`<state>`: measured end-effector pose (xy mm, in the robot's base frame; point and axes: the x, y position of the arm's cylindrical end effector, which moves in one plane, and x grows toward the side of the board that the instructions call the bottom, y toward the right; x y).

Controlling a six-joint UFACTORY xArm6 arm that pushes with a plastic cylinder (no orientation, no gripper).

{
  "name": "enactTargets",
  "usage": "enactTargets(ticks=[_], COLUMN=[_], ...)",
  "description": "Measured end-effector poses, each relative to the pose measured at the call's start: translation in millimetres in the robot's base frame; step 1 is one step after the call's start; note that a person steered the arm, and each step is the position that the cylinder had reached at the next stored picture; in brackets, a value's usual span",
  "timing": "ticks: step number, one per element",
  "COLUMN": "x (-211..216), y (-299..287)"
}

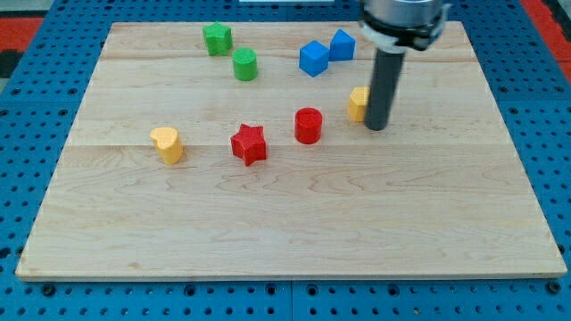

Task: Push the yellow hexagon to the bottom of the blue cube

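Going from the view's left, a yellow heart-shaped block (167, 144) is sitting well to the left of my tip (376, 127) and slightly lower in the view, followed by a red star (249, 144) and a red cylinder (308, 125), the cylinder lying near my tip's left side. Well up and left of my tip, a green star-shaped block (217, 38) and a green cylinder (244, 64) are standing near each other. Up and left of my tip, the blue cube (313, 58) is sitting close beside a second blue block (342, 45), whose shape I cannot settle. The yellow hexagon (358, 103) is lying just at my tip's left, partly hidden behind the rod, apparently touching or nearly so. This arm is carrying no fingers, so there is no apart or together to report; the rod alone is doing the work on the wooden desk (285, 223). In my judgement the hexagon is standing down and right of the cube, so the push should be heading left and slightly up. My tip is standing on the correct right flank; it should be driving through the hexagon's centre to prevent spinning, halting directly beneath the cube with a gap kept, and steering clear of the red cylinder.
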<state>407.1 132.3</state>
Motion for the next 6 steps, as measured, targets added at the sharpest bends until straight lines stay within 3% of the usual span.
enactTargets(ticks=[1,3,5,6], x=[-17.0,-43.1,-66.2,-66.2], y=[9.1,-62.4,-45.1,-82.5])
